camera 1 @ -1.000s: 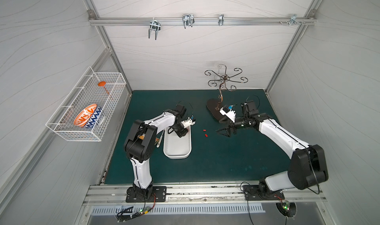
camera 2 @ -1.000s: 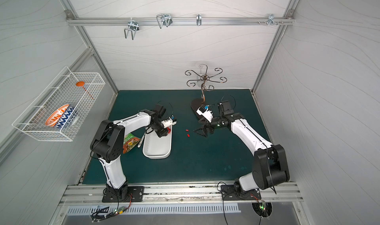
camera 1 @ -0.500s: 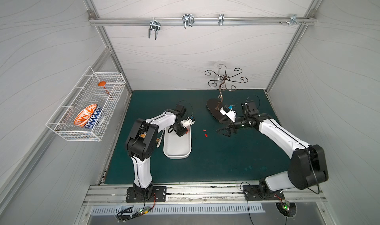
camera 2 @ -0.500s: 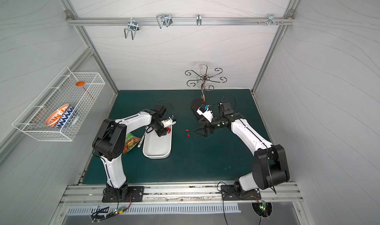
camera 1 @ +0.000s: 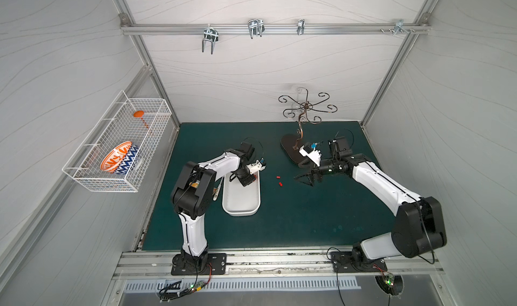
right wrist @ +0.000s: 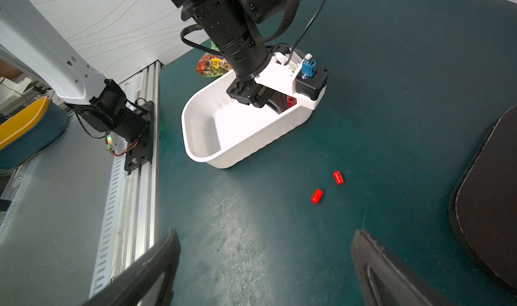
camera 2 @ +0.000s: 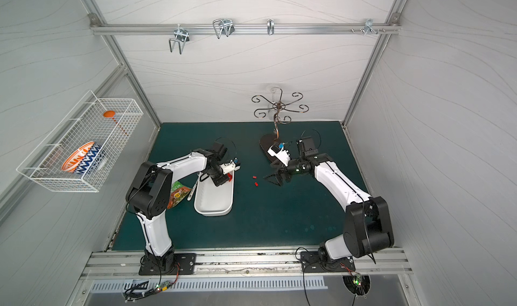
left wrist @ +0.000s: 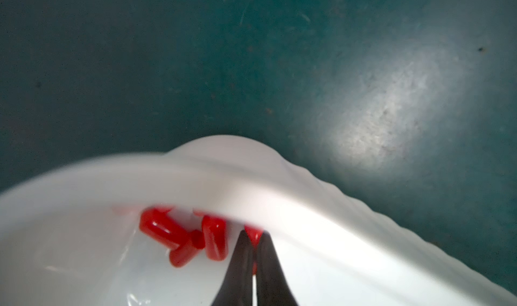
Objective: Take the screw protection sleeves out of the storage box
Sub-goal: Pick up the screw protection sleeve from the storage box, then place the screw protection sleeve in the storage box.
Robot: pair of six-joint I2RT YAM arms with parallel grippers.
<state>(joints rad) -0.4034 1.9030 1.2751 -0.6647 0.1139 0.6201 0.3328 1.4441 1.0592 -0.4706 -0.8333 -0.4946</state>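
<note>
Tightening — left gripper (left wrist: 254, 236) on sleeve (left wrist: 253, 230)

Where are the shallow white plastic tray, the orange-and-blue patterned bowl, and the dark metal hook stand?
Shallow white plastic tray (camera 1: 240, 202), a top view, bare floor.
Orange-and-blue patterned bowl (camera 1: 114, 157), a top view, orange inside.
Dark metal hook stand (camera 1: 288, 146), a top view, flat base.

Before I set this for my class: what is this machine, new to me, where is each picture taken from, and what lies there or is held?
Two robot arms with grippers stand at a green mat. Two pictures look down from above; two come from cameras on the wrists. The left gripper is shut inside the shallow white plastic storage box among tiny red plastic sleeves; whether it grips one is unclear. The right gripper hangs open, empty. Two more sleeves lie on the mat.
</note>
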